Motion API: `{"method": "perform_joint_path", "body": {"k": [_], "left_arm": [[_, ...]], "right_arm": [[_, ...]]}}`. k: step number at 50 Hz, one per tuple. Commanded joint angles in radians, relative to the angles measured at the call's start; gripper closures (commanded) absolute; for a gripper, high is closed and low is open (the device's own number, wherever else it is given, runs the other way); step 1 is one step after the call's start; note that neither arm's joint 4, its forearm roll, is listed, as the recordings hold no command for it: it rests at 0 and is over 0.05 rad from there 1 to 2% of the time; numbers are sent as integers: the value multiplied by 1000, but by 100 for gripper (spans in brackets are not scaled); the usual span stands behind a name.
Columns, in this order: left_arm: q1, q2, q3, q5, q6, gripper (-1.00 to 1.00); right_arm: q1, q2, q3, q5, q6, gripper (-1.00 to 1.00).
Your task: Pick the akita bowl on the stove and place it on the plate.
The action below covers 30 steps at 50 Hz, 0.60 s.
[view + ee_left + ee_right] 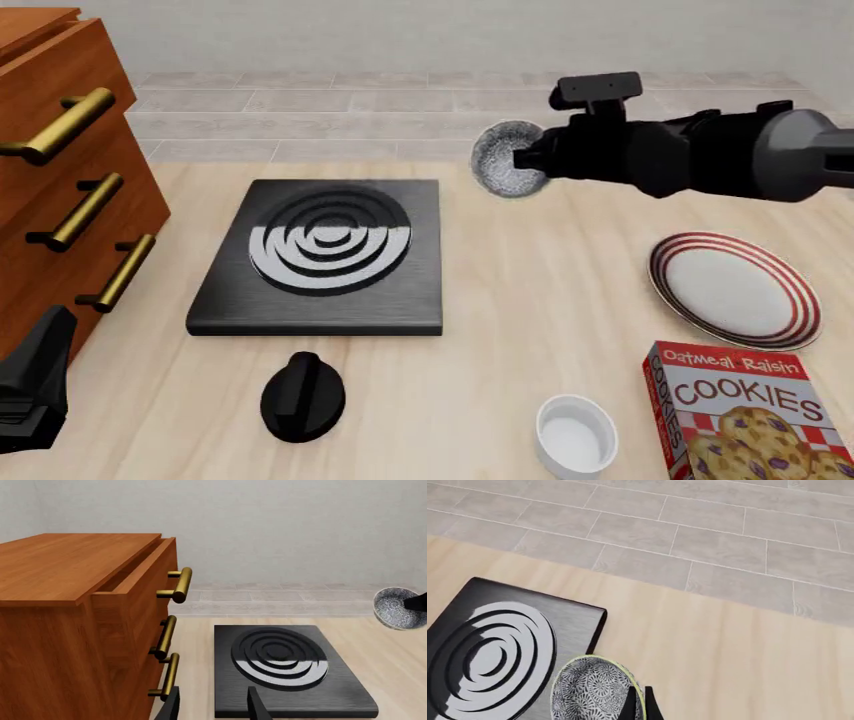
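The right pincer [530, 160] is clamped on the rim of the bowl [506, 159], holding it tilted in the air, off the stove [322, 259] beside its far right corner. Only the front view shows the plate [733, 288], well apart toward the pincer's arm side, and a box [742, 418] reading "Oatmeal Raisin COOKIES". The left wrist view shows the left pincer [213, 706] standing wide, empty, near the stove's edge, beside a cabinet [80, 620].

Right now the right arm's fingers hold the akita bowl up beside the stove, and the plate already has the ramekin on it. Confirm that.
Not quite. The plate is bare in the front view; the ramekin sits on the table beside the cookie box. The right fingers do hold the akita bowl beside the stove.
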Motion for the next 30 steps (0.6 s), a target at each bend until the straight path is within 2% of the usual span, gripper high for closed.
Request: {"method": "perform_joint_path", "body": {"k": [1, 30], "left_arm": [[0, 0, 0, 0, 0, -100], [0, 0, 0, 0, 0, -100]], "right_arm": [[-63, -41, 66, -43, 19, 100], [-175, -124, 274, -162, 63, 100]]}}
